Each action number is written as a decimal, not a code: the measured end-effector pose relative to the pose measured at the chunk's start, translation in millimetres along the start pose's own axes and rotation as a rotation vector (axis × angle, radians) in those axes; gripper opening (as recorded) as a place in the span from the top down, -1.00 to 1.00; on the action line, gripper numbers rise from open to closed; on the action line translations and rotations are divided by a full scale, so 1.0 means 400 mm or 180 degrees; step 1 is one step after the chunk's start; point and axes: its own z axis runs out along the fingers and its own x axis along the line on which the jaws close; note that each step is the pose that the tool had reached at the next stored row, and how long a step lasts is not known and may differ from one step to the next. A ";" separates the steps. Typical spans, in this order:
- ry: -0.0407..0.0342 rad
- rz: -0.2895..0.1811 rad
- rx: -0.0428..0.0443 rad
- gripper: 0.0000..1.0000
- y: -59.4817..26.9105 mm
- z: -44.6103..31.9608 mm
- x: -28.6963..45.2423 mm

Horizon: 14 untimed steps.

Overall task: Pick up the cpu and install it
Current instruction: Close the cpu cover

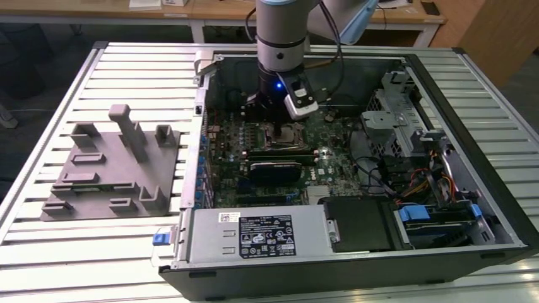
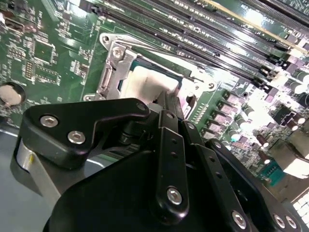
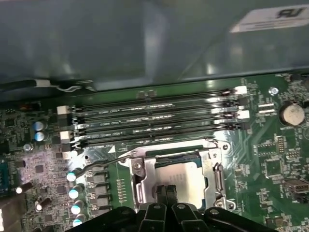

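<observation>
- Item: cpu. It lies flat inside the socket frame, pale metal top facing up. It is square, so it has no long axis. Its edges run parallel to the frame's sides and to the memory slots just beyond the frame.
- Socket frame: bright metal, open around the chip. A thin metal lever angles off one corner of it.
- Gripper: two slim black fingers brought together, nothing between them. The tips stand over the edge of the cpu within the socket frame. Whether they touch its top cannot be told.
- Arm: silver and grey, it descends near-vertically from above the socket frame, wrist pointing straight down into the case. A blue light glows at the wrist.
- Motherboard: green, it carries the socket frame. A round coin battery sits well apart from the frame.
- Computer case: black, lying on its side with the side panel off. The socket frame sits in its far half in the exterior view.
- Power supply: a grey box in the case, on the near side of the socket frame in the exterior view.
- Grey fixture: a plastic block with posts, outside the case, well to the exterior view's left of the socket frame.
- Table: slatted aluminium, it bears both the case and the fixture.
- Room: wooden desks stand behind the table, far beyond the socket frame.
</observation>
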 end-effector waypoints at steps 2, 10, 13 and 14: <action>0.0001 -0.0074 -0.0002 0.79 0.000 0.000 0.002; 0.0000 -0.0395 -0.0018 0.79 -0.001 0.005 0.010; -0.0001 -0.0472 -0.0022 0.79 -0.002 0.006 0.017; 0.0000 -0.0492 -0.0023 0.79 -0.003 0.006 0.021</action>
